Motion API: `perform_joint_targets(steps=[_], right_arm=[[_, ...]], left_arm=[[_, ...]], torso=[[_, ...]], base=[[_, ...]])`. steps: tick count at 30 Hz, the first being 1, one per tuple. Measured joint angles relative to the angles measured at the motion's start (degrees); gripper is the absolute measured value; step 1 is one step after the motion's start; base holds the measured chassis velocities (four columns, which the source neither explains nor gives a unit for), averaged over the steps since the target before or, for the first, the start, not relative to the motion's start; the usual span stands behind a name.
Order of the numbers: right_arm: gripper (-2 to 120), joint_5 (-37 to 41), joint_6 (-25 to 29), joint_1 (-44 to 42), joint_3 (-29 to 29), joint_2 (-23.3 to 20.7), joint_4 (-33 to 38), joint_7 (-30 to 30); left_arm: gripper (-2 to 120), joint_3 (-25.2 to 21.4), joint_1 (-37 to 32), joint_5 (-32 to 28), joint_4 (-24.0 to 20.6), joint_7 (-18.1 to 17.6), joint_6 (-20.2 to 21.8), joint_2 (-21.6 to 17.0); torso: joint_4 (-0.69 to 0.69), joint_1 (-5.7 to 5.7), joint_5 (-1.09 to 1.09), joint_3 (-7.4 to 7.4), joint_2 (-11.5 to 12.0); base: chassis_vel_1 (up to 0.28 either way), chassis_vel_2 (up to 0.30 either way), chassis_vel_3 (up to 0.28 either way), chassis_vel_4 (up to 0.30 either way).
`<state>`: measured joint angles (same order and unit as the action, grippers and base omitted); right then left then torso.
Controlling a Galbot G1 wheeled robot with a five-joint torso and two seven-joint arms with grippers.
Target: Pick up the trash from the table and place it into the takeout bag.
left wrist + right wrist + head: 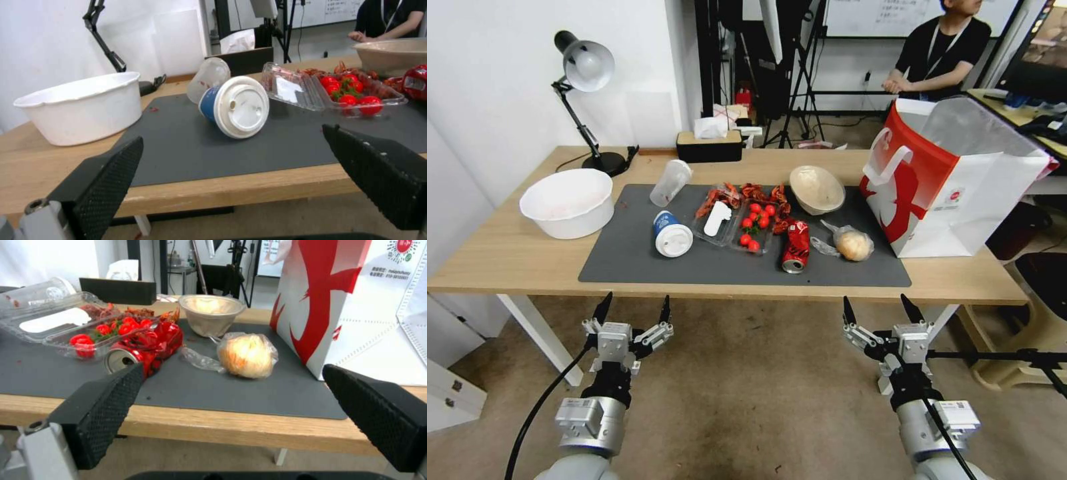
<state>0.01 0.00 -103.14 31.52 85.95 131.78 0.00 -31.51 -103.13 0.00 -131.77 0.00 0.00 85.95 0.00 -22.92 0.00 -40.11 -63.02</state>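
Step in hand: pre-pick; nothing collected yet. Left gripper [632, 308] and right gripper [880, 305] hang at lower frame, short of the table [507, 257] edge, both spread wide and empty. On the dark grey mat [634, 257], centre frame: lidded cup [671, 235], clear plastic cup [670, 182], crushed soda can [795, 247], wrapped bun [852, 244], paper bowl [816, 189]. Takeout bag [960, 193] stands open, right of frame. Next move likely calls for reaching forward over the edge.

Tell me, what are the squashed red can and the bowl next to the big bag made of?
The red can looks like thin shiny metal: it is dented, with a silvery rim. The beige bowl looks like matte pressed paper or fibre, dull and slightly rough, though I can't be sure.
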Motion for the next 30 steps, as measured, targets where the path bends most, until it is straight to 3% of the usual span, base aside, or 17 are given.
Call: perform_joint_targets(steps=[30], right_arm=[[100,0.00,0.00,0.00,0.00,0.00,0.00,0.00]], left_arm=[[100,0.00,0.00,0.00,0.00,0.00,0.00,0.00]], torso=[[0.00,0.00,0.00,0.00,0.00]], base=[[0.000,0.000,0.000,0.000]])
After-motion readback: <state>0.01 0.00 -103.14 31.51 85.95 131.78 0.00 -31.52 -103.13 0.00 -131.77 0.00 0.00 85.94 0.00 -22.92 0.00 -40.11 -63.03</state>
